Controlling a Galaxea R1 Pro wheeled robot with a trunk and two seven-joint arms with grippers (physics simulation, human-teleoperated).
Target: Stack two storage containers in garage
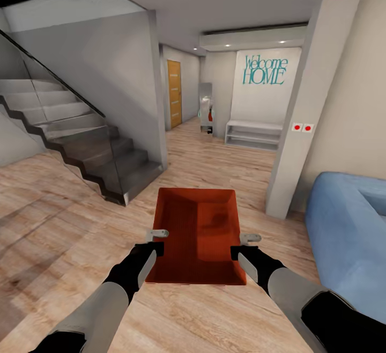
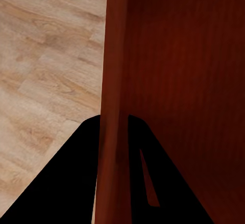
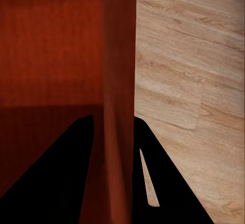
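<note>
Container [image 1: 196,235]: lower centre of frame, carried level above wood floor [image 1: 64,203]
Left gripper [image 1: 156,239]: fingers clamped astride left wall
Right gripper [image 1: 242,244]: clamped astride right wall, balancing load for transit

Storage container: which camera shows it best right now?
Head view: the whole storage container shows, open top up, between the left gripper and right gripper. The wrist views show just one side wall each.

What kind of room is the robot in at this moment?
Most likely a home's living area opening onto an entry hall: a light blue sofa, a staircase on light wood plank flooring, and a "Welcome HOME" wall sign. Both grippers clamp the storage container by its side walls.
</note>
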